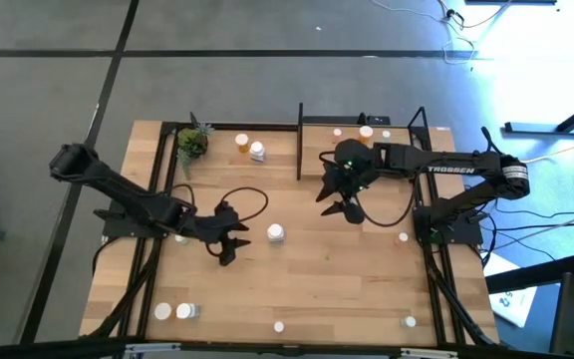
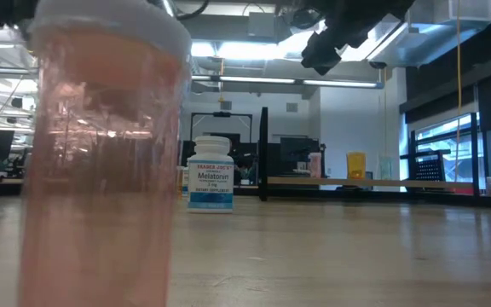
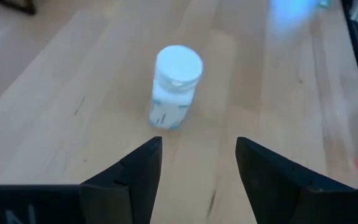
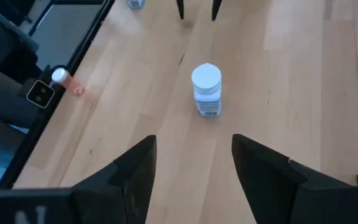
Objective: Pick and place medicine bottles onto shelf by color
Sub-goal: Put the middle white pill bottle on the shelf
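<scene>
Target bottle: a white medicine bottle (image 1: 276, 233) with a white cap stands upright near the middle of the table (image 1: 347, 289), between the two arms.
Direction from the left gripper: the left gripper (image 1: 235, 242) is just to the left of this bottle, and its fingers point toward it. In its wrist view the bottle (image 3: 174, 86) sits in front of the gap, a little to one side of centre.
Direction from the right gripper: the right gripper (image 1: 341, 201) hangs farther away, to the right and on the far side of the bottle, in front of the shelf (image 1: 387, 150).
Nearer arm: I judge the left one; it needs only a short forward reach.
Long axis: vertical, cap on top, so the fingers should come from the side.
Left gripper state: fingers spread apart, nothing between them.
Right gripper state: fingers also apart and empty.
Bottle look: a short white cylinder with a pale blue printed label; the low view shows the word Melatonin (image 2: 210, 174).
Other bottles: many more stand scattered along the near edge and at the far side, and one pinkish bottle (image 2: 101, 162) is very near the low camera.
</scene>
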`<state>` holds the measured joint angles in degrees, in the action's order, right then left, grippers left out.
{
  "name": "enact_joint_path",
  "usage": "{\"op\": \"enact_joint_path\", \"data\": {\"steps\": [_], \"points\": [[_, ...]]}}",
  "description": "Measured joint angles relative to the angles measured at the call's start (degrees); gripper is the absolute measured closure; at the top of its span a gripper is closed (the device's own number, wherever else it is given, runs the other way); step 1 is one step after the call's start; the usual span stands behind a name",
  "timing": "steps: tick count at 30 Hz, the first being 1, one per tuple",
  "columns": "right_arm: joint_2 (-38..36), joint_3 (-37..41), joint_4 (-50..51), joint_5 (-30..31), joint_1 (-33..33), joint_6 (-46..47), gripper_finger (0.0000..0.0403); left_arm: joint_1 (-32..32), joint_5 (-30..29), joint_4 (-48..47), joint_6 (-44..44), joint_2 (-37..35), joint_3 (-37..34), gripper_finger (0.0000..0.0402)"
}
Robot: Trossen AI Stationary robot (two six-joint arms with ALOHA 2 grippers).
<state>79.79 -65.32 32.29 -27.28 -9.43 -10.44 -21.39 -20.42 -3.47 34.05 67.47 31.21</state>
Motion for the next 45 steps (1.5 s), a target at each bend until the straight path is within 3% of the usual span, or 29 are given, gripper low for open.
{"op": "enact_joint_path", "data": {"steps": [11, 20, 32, 45], "points": [[0.0, 0.0, -1.3, 2.9, 0.0, 2.4, 0.0191, 3.0, 0.0, 18.3, -8.4, 14.3, -3.0, 0.0202], [0.0, 0.0, -1.3, 3.8, 0.0, 2.9, 0.0191, 6.0, 0.6, 27.8, -11.5, 23.2, -3.0, 0.0202], [0.0, 0.0, -1.3, 4.4, 0.0, 2.9, 0.0191, 8.5, 3.0, 35.5, -15.4, 26.0, -2.9, 0.0202], [0.0, 0.0, -1.4, 6.7, 0.0, 3.4, 0.0191, 10.9, 5.3, 36.6, -17.2, 26.0, -2.9, 0.0202]]}}
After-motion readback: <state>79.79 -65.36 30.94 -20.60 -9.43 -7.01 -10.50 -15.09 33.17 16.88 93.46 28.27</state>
